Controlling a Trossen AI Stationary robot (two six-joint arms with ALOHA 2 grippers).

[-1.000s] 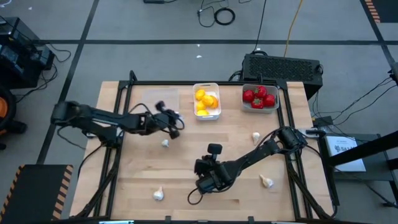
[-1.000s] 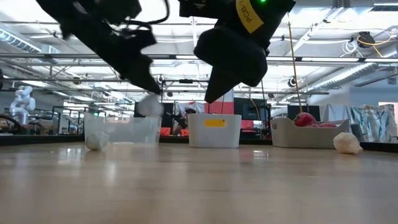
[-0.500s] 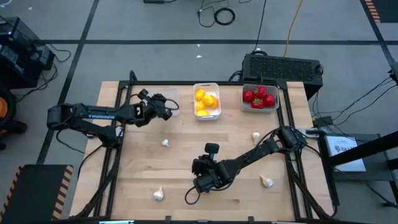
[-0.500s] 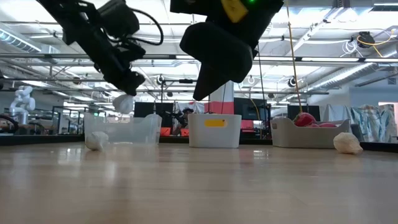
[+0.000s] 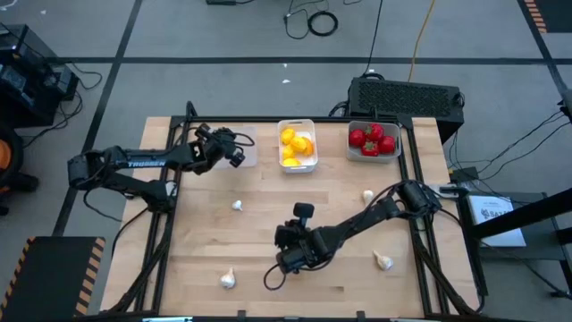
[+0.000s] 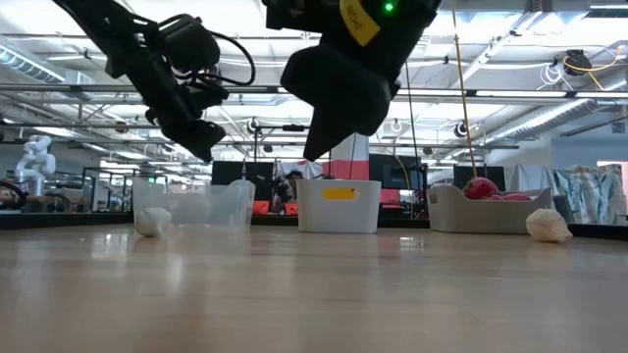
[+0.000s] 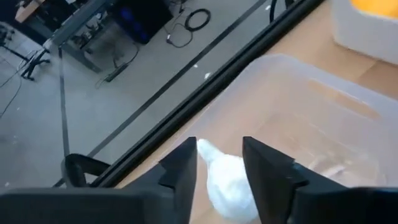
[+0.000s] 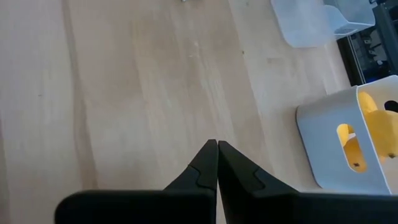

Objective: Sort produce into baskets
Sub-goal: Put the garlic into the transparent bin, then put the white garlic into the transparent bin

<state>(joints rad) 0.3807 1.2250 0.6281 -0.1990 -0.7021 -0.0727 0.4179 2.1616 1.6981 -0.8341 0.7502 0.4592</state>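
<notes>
My left gripper (image 5: 238, 154) hangs over the clear tray (image 5: 239, 143) at the table's far left, opening to let go of a whitish garlic bulb (image 7: 225, 182); the low view shows this gripper (image 6: 201, 147) above that tray (image 6: 191, 204). My right gripper (image 5: 284, 263) is shut and empty above the table's near middle, and it also shows in the right wrist view (image 8: 217, 147). Lemons fill the white tray (image 5: 309, 123). Tomatoes fill the pale tray (image 5: 394, 134). Several garlic bulbs lie on the table, such as one below the clear tray (image 5: 237, 206) and one near the front (image 5: 228, 279). My left gripper is letting go of the garlic bulb between its two fingers, one finger (image 7: 180, 171) on each side of the bulb's body (image 7: 214, 168). The bulb is lifted clear, above the clear tray's near left corner. The lower part of the bulb is hidden by the gripper.
Two more garlic bulbs lie at the right: one (image 5: 367, 196) and one (image 5: 383, 261). A black box (image 5: 407, 94) stands behind the table's far right. A dark frame rail runs along the far edge (image 7: 205, 93). Bare wood lies below my right gripper (image 8: 155, 93).
My left gripper has carried the garlic bulb toward the table's far left, from over the bare table to over the clear tray, and is now letting go of it. My right gripper has drifted a little toward the table's left edge, still shut.
</notes>
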